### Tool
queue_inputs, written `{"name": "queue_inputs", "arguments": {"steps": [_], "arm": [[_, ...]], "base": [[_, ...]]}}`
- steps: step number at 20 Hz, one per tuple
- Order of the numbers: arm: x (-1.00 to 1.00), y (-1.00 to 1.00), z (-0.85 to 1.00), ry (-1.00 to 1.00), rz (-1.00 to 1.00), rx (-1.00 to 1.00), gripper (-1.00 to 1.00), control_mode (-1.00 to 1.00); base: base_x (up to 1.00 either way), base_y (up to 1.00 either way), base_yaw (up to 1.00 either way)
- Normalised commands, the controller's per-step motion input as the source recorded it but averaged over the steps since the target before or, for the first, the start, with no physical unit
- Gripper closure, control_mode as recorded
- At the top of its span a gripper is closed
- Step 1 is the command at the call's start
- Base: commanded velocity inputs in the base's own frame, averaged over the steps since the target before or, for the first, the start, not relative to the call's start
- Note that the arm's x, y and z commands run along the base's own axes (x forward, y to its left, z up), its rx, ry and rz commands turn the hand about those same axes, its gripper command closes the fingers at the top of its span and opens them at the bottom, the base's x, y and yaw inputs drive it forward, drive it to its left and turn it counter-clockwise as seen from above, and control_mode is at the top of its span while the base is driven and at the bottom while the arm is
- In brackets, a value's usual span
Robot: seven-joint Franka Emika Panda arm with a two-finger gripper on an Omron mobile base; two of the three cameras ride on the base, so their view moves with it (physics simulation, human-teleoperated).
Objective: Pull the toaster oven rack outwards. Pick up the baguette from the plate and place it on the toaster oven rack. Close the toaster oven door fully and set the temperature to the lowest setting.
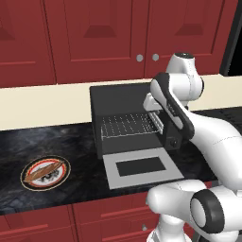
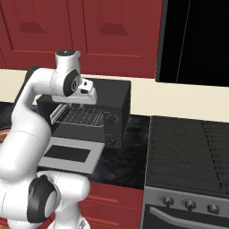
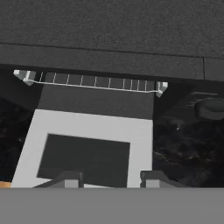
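The black toaster oven [image 1: 118, 97] stands on the dark counter with its grey door [image 1: 142, 168] folded down flat. The silver wire rack [image 1: 126, 125] lies in the cavity; in the hand view its front bar [image 3: 94, 83] shows just past the oven top's front edge. My gripper [image 2: 75, 106] hangs over the oven's front, above the rack and door, open with nothing between its fingertips [image 3: 70, 178]. The brown baguette [image 1: 45, 171] lies on the red-rimmed plate [image 1: 28, 183], on the counter left of the oven.
Two dark knobs [image 2: 112, 119] sit on the oven's right control panel. A black stovetop [image 2: 192, 143] is to the right of the oven. Red cabinets [image 1: 108, 33] hang above, and a beige backsplash runs behind.
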Motion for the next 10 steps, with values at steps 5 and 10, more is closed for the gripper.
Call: {"name": "queue_inputs", "arguments": {"steps": [5, 10], "arm": [[-0.01, 0.00, -0.07, 0.02, 0.00, -0.02, -1.00, -1.00], [-0.16, 0.00, -0.23, 0.00, 0.00, -0.01, -1.00, -1.00]], "base": [[0.00, 0.00, 0.00], [0.00, 0.00, 0.00]]}}
